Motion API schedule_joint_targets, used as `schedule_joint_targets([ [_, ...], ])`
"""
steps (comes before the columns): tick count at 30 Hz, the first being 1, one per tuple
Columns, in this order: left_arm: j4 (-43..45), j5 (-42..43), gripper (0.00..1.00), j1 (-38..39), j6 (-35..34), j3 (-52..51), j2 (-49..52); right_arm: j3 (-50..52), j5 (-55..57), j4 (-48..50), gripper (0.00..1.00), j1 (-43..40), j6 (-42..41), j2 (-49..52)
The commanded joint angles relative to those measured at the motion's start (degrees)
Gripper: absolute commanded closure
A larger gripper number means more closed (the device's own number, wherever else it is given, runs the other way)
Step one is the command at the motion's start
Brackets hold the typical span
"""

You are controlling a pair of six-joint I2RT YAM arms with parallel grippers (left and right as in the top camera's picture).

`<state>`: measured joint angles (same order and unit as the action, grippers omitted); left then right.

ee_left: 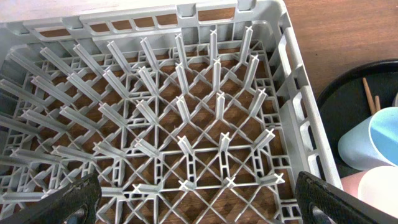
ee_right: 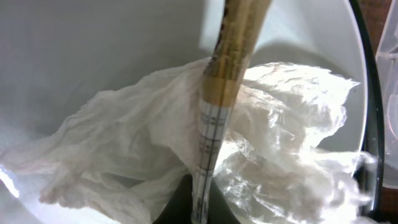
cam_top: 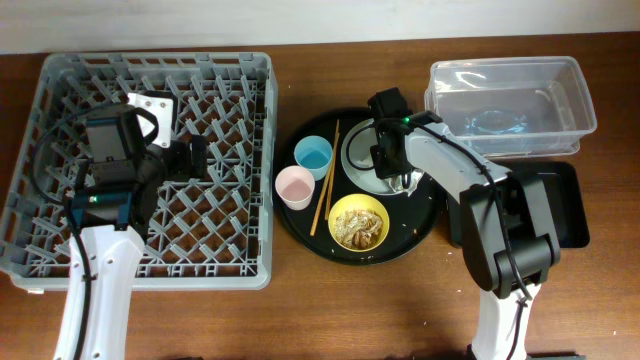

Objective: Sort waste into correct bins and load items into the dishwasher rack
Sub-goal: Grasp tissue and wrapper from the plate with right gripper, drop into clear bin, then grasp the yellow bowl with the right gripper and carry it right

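Observation:
My right gripper (cam_top: 397,176) is low over the pale grey-white plate (cam_top: 358,150) on the round black tray. In the right wrist view its fingers (ee_right: 202,199) are shut on the brown-gold wrapper (ee_right: 227,56), which lies among crumpled white napkins (ee_right: 124,143) on the plate (ee_right: 93,50). My left gripper (cam_top: 200,155) hovers open and empty over the grey dishwasher rack (cam_top: 150,60), near its right wall (ee_left: 298,106). The blue cup (cam_top: 313,153), pink cup (cam_top: 294,185), chopsticks (cam_top: 326,180) and yellow bowl (cam_top: 358,222) with food scraps sit on the round tray.
The round black tray (cam_top: 420,228) lies between the rack and the bins. The clear tub (cam_top: 505,95) stands at the back right. The shallow black rectangular tray (cam_top: 562,200) lies in front of it, partly hidden by my right arm. The blue cup (ee_left: 379,137) and pink cup (ee_left: 379,196) show at the left wrist view's right edge.

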<state>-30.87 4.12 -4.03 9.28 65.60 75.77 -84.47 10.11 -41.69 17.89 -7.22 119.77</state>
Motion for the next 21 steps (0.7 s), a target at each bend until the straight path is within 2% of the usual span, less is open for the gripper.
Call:
schedule_joint_targets([
  [1, -0.09, 0.63, 0.01, 0.11, 0.7, 0.92, 0.31, -2.86, 0.85, -1.9, 0.96, 0.48, 1.68, -1.25],
  [3, -0.09, 0.63, 0.01, 0.11, 0.7, 0.92, 0.31, -11.41, -0.22, -8.17, 0.96, 0.48, 1.66, -4.39],
  [6, -0.09, 0.63, 0.01, 0.11, 0.7, 0.92, 0.31, -35.04, -1.05, -21.94, 0.96, -1.36, 1.64, -6.86],
  [7, -0.09, 0.63, 0.01, 0.11, 0.7, 0.92, 0.31, -39.71, -1.03, -23.08, 0.96, -3.28, 1.64, -6.86],
  [8, -0.09, 0.63, 0.01, 0.11, 0.7, 0.92, 0.31, -42.32, -0.66, -22.82, 0.96, -6.56, 0.44, -6.86],
  [12, -0.09, 0.63, 0.01, 0.11, 0.7, 0.92, 0.31, -42.18, -0.76, -21.0, 0.96, -21.66, -4.04, -3.48],
  [15, -0.09, 0.63, 0.01, 0.11, 0.7, 0.92, 0.31, -42.18, -5.2, -20.72, 0.94, -26.29, -4.02, 3.69],
  [16, -0.09, 0.63, 0.01, 0.11, 0.7, 0.92, 0.31, -42.18, -6.8, -20.76, 0.63, -26.38, -4.02, 6.27],
  [17, -0.09, 0.63, 0.01, 0.11, 0.7, 0.92, 0.31, -42.18, -7.74, -21.18, 0.52, -26.25, -4.02, 7.21],
  [19, -0.09, 0.63, 0.01, 0.11, 0.7, 0.92, 0.31, -42.25, -8.22, -21.51, 0.17, -26.21, -4.02, 7.13],
  [20, -0.09, 0.63, 0.01, 0.11, 0.7, 0.92, 0.31, -42.25, -8.22, -21.7, 0.12, -26.34, -4.0, 6.08],
  [21, -0.09, 0.63, 0.01, 0.11, 0.7, 0.92, 0.31, -42.25, -8.28, -22.21, 0.11, -26.43, -4.0, 4.35],
])
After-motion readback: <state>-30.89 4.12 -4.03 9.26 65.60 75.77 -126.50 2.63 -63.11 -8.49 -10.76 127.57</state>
